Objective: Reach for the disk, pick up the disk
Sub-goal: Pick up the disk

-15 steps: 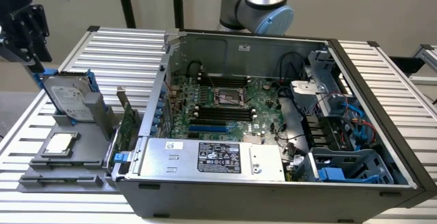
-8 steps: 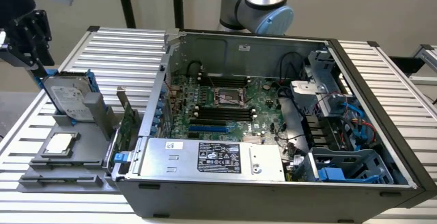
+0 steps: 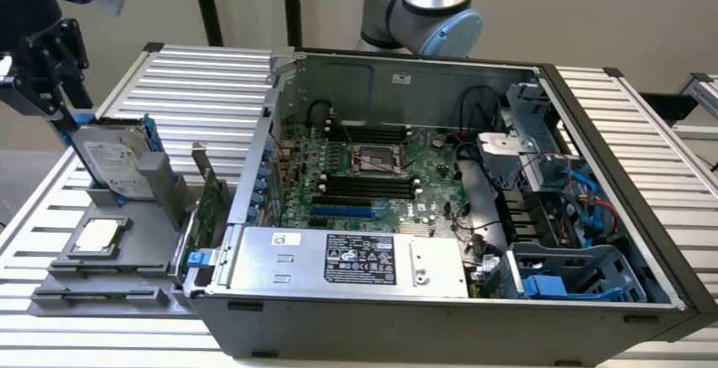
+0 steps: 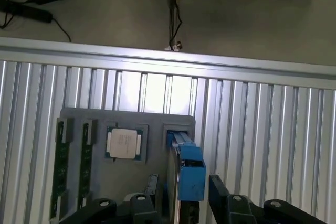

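Silver-grey and framed by blue plastic rails, the disk [image 3: 110, 160] stood upright on its edge in a slot of a grey holder [image 3: 107, 288], at the exterior view's left, on the ribbed aluminium surface [image 3: 202, 82]; its white label faced the near side.

We saw the black tool [image 3: 56, 99] hanging just above the disk's far upper corner; in the wrist view the tool [image 4: 185, 187] looked straight down the disk's [image 4: 189, 174] top edge, with one finger [image 4: 151, 190] on one side of it and the other on the opposite side; the jaws were wide, straddling the disk, and we could make out a narrow gap between each finger and the rails, so nothing was clamped. The disk sat in its slot, not lifted.

Beside the disk in the holder [image 4: 126, 116] lay a small square silver chip [image 4: 124, 143] in its own recess; we found the same chip [image 3: 99, 235] on the near side of the disk in the exterior view; two green memory sticks [image 4: 60, 171] lay in slots further along the holder.

To the exterior view's right of the holder sat an open computer case [image 3: 449, 318], its green motherboard [image 3: 371, 175] exposed and a silver box with a black label [image 3: 359, 259] along its near side; the arm [image 3: 432, 7] rose behind the case's far wall.
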Controlling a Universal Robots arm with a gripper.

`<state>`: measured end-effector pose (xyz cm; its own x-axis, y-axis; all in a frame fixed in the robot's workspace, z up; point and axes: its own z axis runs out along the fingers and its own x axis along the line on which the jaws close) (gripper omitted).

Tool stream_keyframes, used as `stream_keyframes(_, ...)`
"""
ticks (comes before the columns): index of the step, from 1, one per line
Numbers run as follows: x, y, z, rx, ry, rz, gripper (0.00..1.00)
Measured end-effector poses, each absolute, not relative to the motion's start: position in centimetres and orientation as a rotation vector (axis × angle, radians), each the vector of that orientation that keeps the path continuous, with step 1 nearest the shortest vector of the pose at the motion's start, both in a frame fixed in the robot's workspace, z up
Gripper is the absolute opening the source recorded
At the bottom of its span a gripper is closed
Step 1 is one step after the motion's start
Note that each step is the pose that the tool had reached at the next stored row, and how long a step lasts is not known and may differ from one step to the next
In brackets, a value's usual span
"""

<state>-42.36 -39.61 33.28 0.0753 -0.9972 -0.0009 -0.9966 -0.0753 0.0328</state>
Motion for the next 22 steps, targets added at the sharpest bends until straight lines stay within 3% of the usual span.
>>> stream_keyframes(1, -42.4, -39.6, 33.2, 2.284, -2.122, -0.036, 0.51)
stream_keyframes(22, -42.4, -39.6, 30.0, 2.273, -2.135, -0.036, 0.51)
